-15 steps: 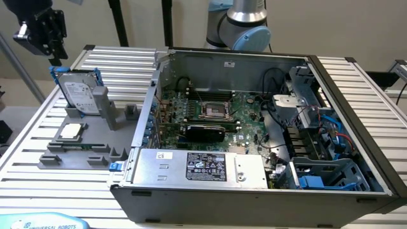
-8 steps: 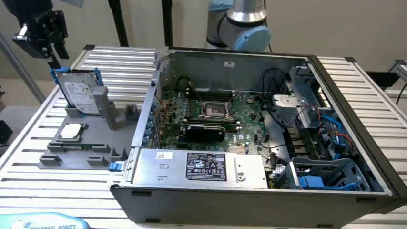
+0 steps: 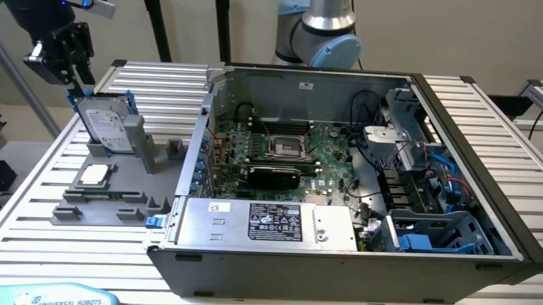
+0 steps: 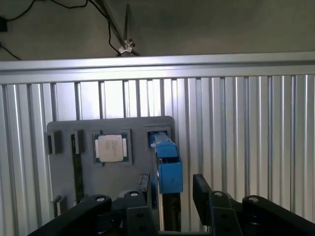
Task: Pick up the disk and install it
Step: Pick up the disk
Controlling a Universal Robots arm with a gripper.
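Disk (image 3: 110, 124) (image 4: 167, 172), flat silver-grey metal in a blue plastic carrier, stood upright on edge in a grey plastic holder (image 3: 63, 213). Black gripper (image 3: 81, 89) (image 4: 172, 189) hung spread astride its top edge, with open room above.

A table (image 3: 51, 251) of ribbed aluminium slats carries 2 things. Straight beneath the gripper (image 3: 82, 89) lies a flat grey holder plate (image 3: 98, 216), set square on the slats, with slots and posts moulded into it. Off to one side of the gripper, toward the exterior view's right, sits an open computer case (image 3: 339, 270), its wall close against the plate's edge. Bare slats stretch out around the plate below the gripper.
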